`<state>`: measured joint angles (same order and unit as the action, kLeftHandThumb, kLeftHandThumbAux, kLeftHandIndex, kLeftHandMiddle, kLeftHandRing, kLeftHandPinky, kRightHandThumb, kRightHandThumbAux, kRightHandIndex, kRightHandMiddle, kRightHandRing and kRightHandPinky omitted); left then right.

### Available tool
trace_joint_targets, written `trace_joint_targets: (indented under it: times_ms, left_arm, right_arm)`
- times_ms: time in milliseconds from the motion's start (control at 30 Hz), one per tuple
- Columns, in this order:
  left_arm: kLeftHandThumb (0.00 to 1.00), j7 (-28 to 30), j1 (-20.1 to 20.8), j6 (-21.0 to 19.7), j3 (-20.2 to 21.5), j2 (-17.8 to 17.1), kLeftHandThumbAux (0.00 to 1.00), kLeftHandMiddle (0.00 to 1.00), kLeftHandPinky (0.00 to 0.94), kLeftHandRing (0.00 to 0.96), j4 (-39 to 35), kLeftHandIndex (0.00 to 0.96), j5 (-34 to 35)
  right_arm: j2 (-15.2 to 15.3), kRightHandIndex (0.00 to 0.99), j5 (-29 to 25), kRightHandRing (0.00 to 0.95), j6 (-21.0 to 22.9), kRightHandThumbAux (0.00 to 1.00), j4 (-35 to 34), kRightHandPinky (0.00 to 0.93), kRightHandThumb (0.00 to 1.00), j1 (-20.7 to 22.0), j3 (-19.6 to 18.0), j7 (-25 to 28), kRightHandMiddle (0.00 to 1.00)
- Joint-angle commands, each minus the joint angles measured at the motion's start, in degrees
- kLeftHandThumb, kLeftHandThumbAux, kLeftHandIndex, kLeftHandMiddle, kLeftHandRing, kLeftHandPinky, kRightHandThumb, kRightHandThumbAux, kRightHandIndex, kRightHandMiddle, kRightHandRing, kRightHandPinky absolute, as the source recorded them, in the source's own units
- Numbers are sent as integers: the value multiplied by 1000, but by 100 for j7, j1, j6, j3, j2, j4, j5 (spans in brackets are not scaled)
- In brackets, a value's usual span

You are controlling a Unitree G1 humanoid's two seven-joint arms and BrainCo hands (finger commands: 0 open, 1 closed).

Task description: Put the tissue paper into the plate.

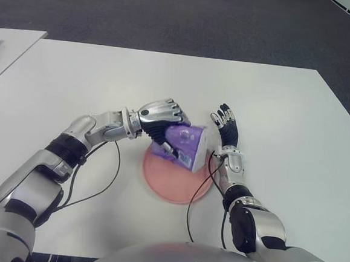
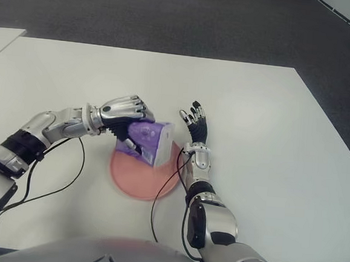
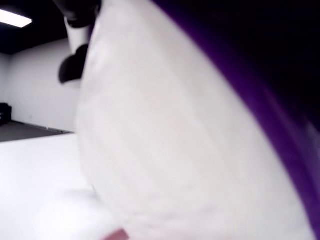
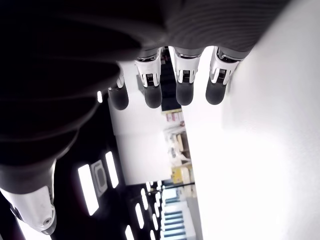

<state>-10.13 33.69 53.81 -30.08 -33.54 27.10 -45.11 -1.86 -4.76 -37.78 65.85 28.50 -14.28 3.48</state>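
A purple and white tissue pack [image 1: 186,145] is held in my left hand [image 1: 159,119], whose fingers curl over its top. The pack hangs just above the pink plate [image 1: 167,185], over the plate's far half. It fills the left wrist view as a white and purple surface [image 3: 175,140]. My right hand [image 1: 227,128] stands open just right of the pack, fingers straight and spread, holding nothing. In the right wrist view its fingertips [image 4: 184,95] point out over the white table.
The white table [image 1: 284,127] spreads wide around the plate. Black cables [image 1: 100,189] loop from both arms across the table near the front edge. A second white table [image 1: 5,51] with a dark object stands at the far left. Dark carpet lies beyond.
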Motion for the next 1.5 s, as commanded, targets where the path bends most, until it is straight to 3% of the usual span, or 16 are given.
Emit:
trace_joint_targets:
  times_ms: [33,300,867,1233,1300,1433,1500]
  left_arm:
    - [737,319,35,-23,16,-190,697,833,814,838,-129,445,-223]
    - [743,933,-360,-591,-100,-425,695,814,747,815,-861,446,-819]
    - [752,1771,12,-448,-742,-645,693,832,843,837,-854,445,-1526]
    - [751,2124,-16,-693,-882,-539,696,840,850,845,-774,444,-1368]
    - [750,2038,-79,-772,-879,-491,696,841,851,846,-748,444,-1365]
    - [745,994,-544,-945,-960,-394,697,809,775,805,-726,443,-1747]
    - [731,-100,-438,-894,-1266,-277,699,767,701,749,-107,439,-2217]
  right_arm:
    - [-104,117,-127,79,482,643,436,107,136,-624,-81,-27,114]
    - [-132,112,-137,80,429,648,410,106,142,-674,-106,22,112]
    - [-182,110,-164,85,419,633,381,94,150,-695,-146,68,123]
    - [-181,108,-118,75,428,627,369,80,178,-684,-125,-14,111]
    - [-181,105,-120,73,439,629,361,80,176,-680,-125,-26,109]
    - [-178,101,-119,73,458,635,350,86,171,-678,-121,-50,106]
    - [-172,100,-117,74,472,637,339,91,167,-680,-115,-47,105]
